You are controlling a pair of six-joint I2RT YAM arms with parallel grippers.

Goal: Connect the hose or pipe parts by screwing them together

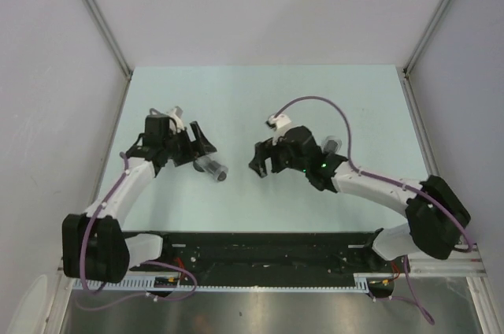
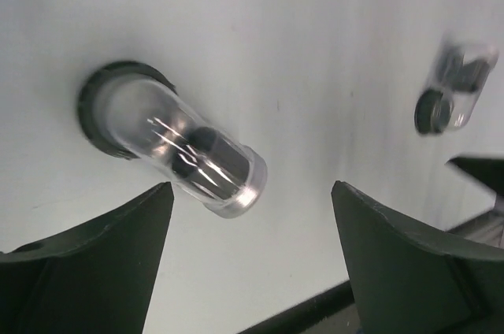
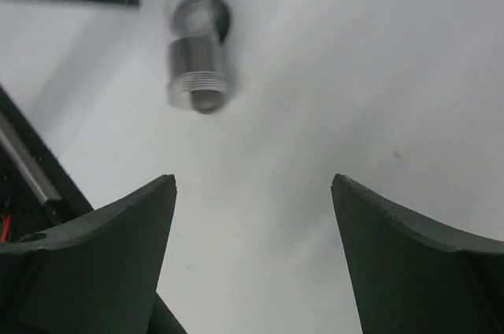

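One of the pipe parts lies on the pale table just ahead of my left gripper. In the left wrist view this part is a shiny cylinder with a dark ring at its far end. It lies beyond the open fingertips, toward the left one, and nothing is between the jaws of the left gripper. The right wrist view shows the same part with a threaded end. It is well ahead of my right gripper, which is open and empty. A second part shows blurred, further off, beside the right wrist.
The black rail runs along the table's near edge, with both arm bases on it. White walls and metal posts close in the table on three sides. A purple cable loops above the right arm.
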